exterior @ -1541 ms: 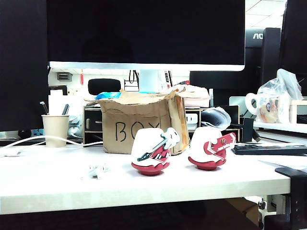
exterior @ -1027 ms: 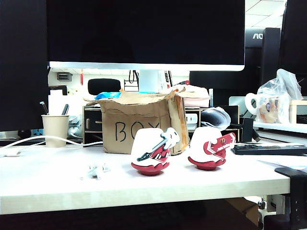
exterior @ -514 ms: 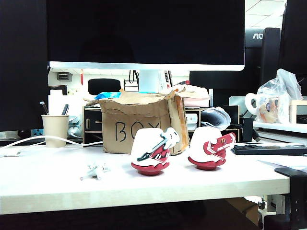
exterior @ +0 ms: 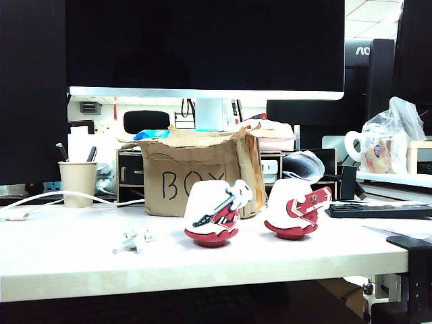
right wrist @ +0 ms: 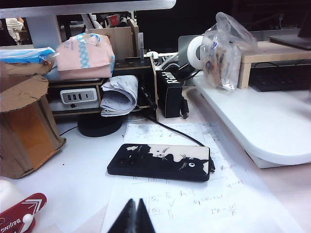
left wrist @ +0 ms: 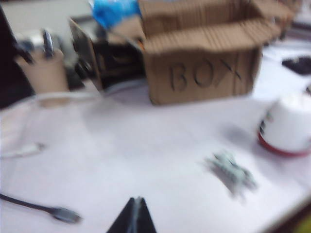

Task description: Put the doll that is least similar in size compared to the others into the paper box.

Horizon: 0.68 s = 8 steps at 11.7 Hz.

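Exterior view: tiny pale doll (exterior: pixel 134 239) lying flat on the white table (exterior: pixel 67 260), out in the open, well to the left of two egg-shaped dolls with red bases (exterior: pixel 214 213), and in front of and to the left of the crumpled paper box (exterior: pixel 192 177) marked "BOX". No arm or gripper visible here. Left wrist view, blurred: left gripper (left wrist: pixel 133 217) at the near edge of the frame, fingertips pressed together into a single dark point, holding nothing, touching nothing. Doll (left wrist: pixel 232 172) ahead of that gripper and off to one side, apart from it, on the side where one egg-shaped doll (left wrist: pixel 286 126) stands; long axis of the doll running diagonally across the line of approach rather than along it. Paper box (left wrist: pixel 204 63) farther ahead, beyond the doll, top open with ragged flaps. Right wrist view: right gripper (right wrist: pixel 133 218) likewise closed to a point, empty, hovering over a sheet of handwritten paper (right wrist: pixel 194 204) with a black phone (right wrist: pixel 160 162) just ahead; doll not in sight, only a corner of the box (right wrist: pixel 26 126) far off to the side. Judged from this, left arm clearly the nearer one; jaws in need of spreading before any pinch across the doll's thin body.
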Each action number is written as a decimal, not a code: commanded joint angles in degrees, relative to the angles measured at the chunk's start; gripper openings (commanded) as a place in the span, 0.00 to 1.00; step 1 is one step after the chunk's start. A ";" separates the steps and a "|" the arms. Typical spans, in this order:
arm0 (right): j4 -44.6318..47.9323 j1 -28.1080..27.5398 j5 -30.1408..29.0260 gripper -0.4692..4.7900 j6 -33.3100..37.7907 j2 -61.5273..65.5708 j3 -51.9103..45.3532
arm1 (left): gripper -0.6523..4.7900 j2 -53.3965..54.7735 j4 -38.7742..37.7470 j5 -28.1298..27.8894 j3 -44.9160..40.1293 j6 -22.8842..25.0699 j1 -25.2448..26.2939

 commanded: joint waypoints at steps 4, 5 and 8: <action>2.12 0.09 -6.29 0.09 0.55 0.00 -0.20 | 0.11 12.15 0.68 0.20 0.09 0.15 -10.80; 3.45 0.13 -9.60 0.09 3.06 0.00 -0.20 | 0.11 12.15 0.68 0.17 0.09 0.15 -10.82; 11.23 0.44 -15.43 0.09 20.96 0.00 -0.20 | 0.11 12.15 0.70 0.17 0.09 0.15 -10.82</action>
